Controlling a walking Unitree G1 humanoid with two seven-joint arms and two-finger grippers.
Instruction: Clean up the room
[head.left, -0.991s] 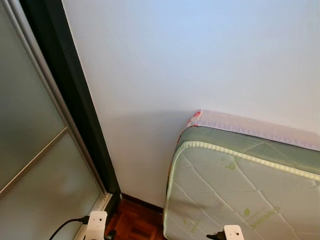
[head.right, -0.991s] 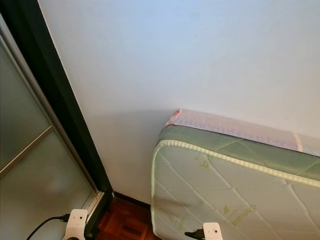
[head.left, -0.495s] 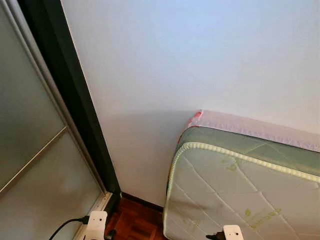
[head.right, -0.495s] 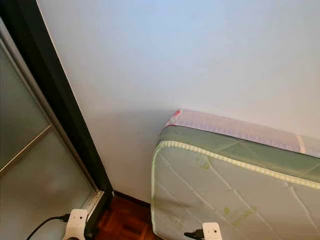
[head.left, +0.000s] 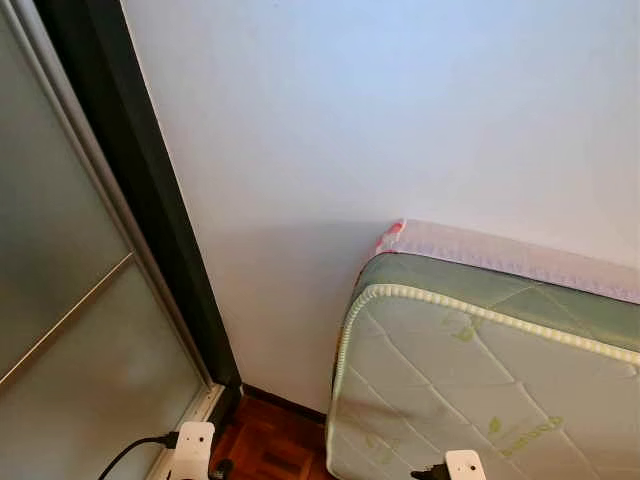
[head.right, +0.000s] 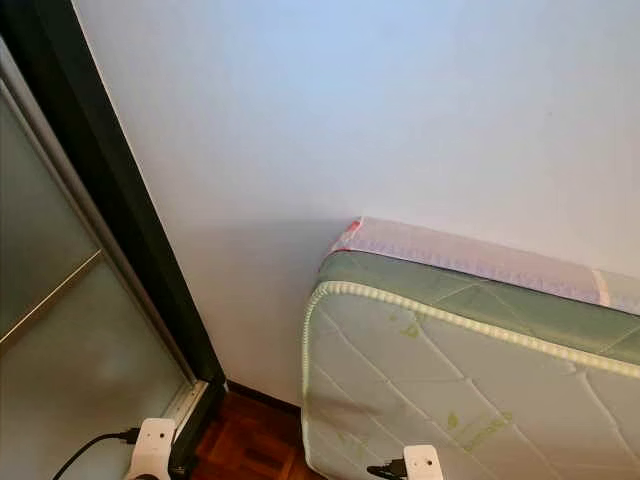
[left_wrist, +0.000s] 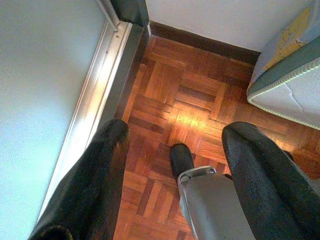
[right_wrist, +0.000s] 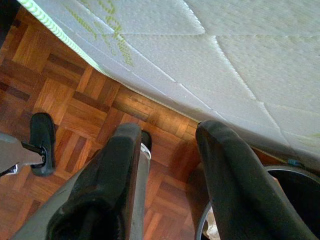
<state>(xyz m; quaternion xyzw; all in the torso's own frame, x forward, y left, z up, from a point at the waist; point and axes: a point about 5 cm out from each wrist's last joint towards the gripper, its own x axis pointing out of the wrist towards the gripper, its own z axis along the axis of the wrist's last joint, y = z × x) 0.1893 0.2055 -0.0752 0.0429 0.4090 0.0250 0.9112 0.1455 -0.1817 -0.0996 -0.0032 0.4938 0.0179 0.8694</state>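
Both arms hang low at my sides. My left gripper (left_wrist: 179, 129) is open and holds nothing; it points down at the parquet floor (left_wrist: 195, 95) beside the sliding door's metal track (left_wrist: 102, 75). My right gripper (right_wrist: 169, 127) is open too, with nothing between its fingers, above the parquet by the foot of a quilted mattress (right_wrist: 240, 55). A dark round container rim (right_wrist: 292, 171) shows beside the right fingers; what is inside it is unclear. The white wrist housings (head.left: 192, 448) peek in at the lower edge of the head views.
A white wall (head.left: 380, 120) stands straight ahead. A green-edged mattress (head.left: 480, 350) leans against it on the right. A frosted glass sliding door (head.left: 60, 300) in a dark frame (head.left: 150, 200) is on the left. My black feet (left_wrist: 181, 159) stand on the parquet.
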